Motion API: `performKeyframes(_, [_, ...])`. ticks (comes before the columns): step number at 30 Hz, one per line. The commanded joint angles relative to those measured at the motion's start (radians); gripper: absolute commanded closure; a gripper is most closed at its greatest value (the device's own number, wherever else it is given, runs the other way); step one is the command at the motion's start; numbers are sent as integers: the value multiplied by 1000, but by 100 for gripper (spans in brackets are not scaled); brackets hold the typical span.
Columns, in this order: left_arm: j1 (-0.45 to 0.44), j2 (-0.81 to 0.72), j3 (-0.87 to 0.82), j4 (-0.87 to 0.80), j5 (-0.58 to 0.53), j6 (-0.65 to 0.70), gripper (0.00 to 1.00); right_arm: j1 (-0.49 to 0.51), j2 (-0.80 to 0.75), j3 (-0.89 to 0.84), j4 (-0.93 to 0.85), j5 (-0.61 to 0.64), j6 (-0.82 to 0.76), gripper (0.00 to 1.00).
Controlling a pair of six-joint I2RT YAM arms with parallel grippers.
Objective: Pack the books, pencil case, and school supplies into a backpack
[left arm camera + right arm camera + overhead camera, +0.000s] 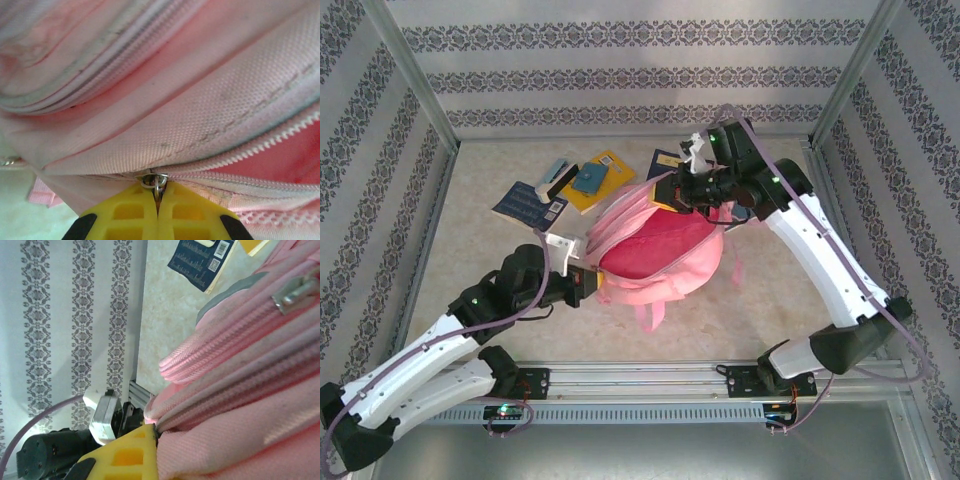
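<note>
Pink backpack (660,255) rests on beige tabletop (770,300) between patterned walls (620,60).

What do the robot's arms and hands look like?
The left arm and right arm have white shells, black joints, tiny green lights and a thin purple cable. The left hand and right hand have yellow fingers with square holes.

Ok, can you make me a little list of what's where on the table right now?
backpack: pink, lying mid-table, main pocket unzipped and gaping
left gripper: shut on the zipper pull at the backpack's near-left end
right gripper: shut on the backpack's far rim
books: flat on the table beyond the backpack, not packed yet
</note>
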Motion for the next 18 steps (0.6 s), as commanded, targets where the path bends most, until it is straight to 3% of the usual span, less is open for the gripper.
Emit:
performKeyframes(1, [-94,19,26,11,-38,-21,100,-23,17,-13,-4,-13,-72,100])
performKeyframes(4, [-159,121,50,71,-52,-4,100,-71,16,-100,-51,95,-95,99])
performKeyframes(6, [-173,209,68,148,-43,4,100,-101,10,-154,-64,176,-110,85])
performKeyframes(9, [-178,387,135,257,-27,5,100,-131,2,-205,-71,294,-110,53])
performKeyframes(14, [-179,622,256,402,-3,-18,100,-139,-32,-190,-224,520,-56,44])
performKeyframes(18, [-179,735,366,392,37,-4,100,-161,-121,-234,-308,492,42,47])
